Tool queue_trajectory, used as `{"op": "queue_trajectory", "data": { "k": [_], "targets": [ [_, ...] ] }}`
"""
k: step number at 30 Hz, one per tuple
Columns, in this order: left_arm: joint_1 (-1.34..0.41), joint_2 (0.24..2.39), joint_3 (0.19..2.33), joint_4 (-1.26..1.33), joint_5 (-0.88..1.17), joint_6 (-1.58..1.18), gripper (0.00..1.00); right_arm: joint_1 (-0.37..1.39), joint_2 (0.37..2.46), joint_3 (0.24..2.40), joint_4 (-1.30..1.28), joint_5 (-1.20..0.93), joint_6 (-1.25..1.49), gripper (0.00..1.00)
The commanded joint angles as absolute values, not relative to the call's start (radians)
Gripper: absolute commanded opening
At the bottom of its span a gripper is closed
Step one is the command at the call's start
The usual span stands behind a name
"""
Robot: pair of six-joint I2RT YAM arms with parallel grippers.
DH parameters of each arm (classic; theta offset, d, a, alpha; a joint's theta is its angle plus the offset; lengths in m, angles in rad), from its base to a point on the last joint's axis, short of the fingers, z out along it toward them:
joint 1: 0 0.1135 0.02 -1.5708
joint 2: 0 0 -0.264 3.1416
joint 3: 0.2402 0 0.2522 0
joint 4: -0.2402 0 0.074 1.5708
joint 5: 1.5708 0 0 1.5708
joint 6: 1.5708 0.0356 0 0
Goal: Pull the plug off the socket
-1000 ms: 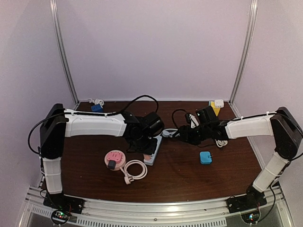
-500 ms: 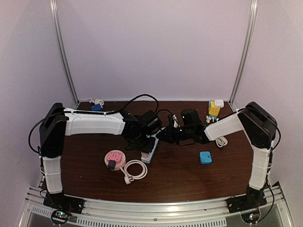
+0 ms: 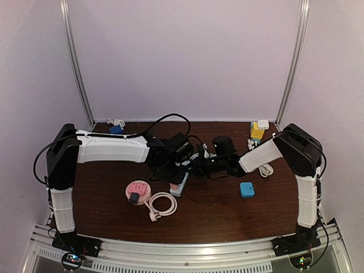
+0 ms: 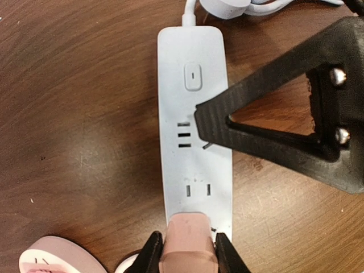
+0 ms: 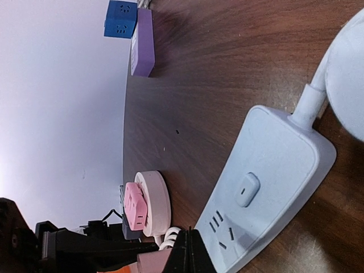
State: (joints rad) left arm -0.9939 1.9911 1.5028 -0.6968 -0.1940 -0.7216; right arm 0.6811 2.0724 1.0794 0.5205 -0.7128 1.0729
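At the centre of the table (image 3: pixel 227 216), plug (image 4: pixel 187 242): seated in the end socket of the power strip (image 4: pixel 193 114), at the end opposite the strip's switch and cord.
Left gripper (image 4: pixel 189 255): the jaws are narrowed onto the plug's two flanks, and the plug is held.
Right gripper (image 5: pixel 190 253): the jaws are fully closed with nothing between them. The tip is set on the strip's face beside the middle sockets, apparently as a hold-down.
Step in hand: extraction is judged about to begin, as the plug is not yet lifted.
Method advised: the plug should be drawn straight out along its pins, without rocking. Downward pressure should be applied to the strip so that it is not carried up with the plug. A firm clamp is called for so that slip is avoided.
Plug, appearance: a dusty pink, smooth, rounded block. The pins are hidden in the socket, and the finish is judged slippery.
Strip, appearance: white and long, with one switch. The other sockets seen are vacant.
Surroundings: a round pink adapter (image 3: pixel 137 191) with a coiled white cable (image 3: pixel 162 205) lies near. A blue block (image 3: pixel 247 189) lies well apart.
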Motion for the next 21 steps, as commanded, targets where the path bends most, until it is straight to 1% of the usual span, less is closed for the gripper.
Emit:
{"op": "queue_trajectory", "data": {
  "k": [1,11,18,21],
  "targets": [
    [-0.995,1.940,1.508,-0.643,-0.167,-0.681,0.01,0.696,2.121,1.115,0.523,-0.758,1.057,0.00],
    [-1.003,1.937,1.552,-0.641,-0.164,-0.664,0.01,0.715,2.148,1.066,0.503,-0.712,1.069,0.00],
    [-1.008,1.916,1.591,-0.641,-0.153,-0.661,0.02,0.737,2.129,1.064,0.359,-0.596,1.017,0.00],
    [-1.005,1.913,1.607,-0.643,-0.131,-0.655,0.02,0.749,2.130,1.063,0.337,-0.562,1.015,0.00]
  ]
}}
